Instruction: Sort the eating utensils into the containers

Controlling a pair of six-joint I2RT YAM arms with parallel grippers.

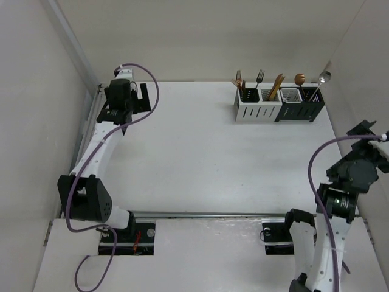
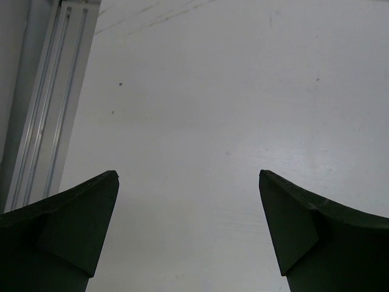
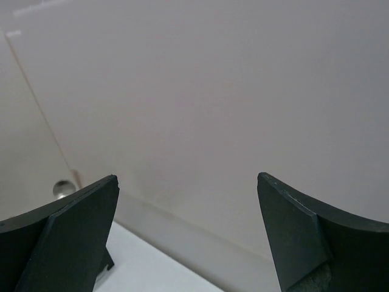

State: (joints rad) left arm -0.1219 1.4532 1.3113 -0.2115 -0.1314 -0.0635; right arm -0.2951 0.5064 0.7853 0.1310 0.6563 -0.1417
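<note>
While both pincers stand wide apart and grasp nothing, we see the left gripper (image 2: 188,182) over bare worktop (image 1: 200,158) near the far left corner, just beside an aluminium rail (image 2: 45,103). The right gripper (image 3: 187,182) hangs at the worktop's right edge, facing a pale wall (image 3: 243,91). The eating utensils (image 1: 276,86) stand upright or leaning in the containers (image 1: 278,104) at the far right corner, well apart from both pincers.

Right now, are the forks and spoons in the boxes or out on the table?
In. The forks and spoons stand in the boxes, with their tops poking up above the rims.
</note>
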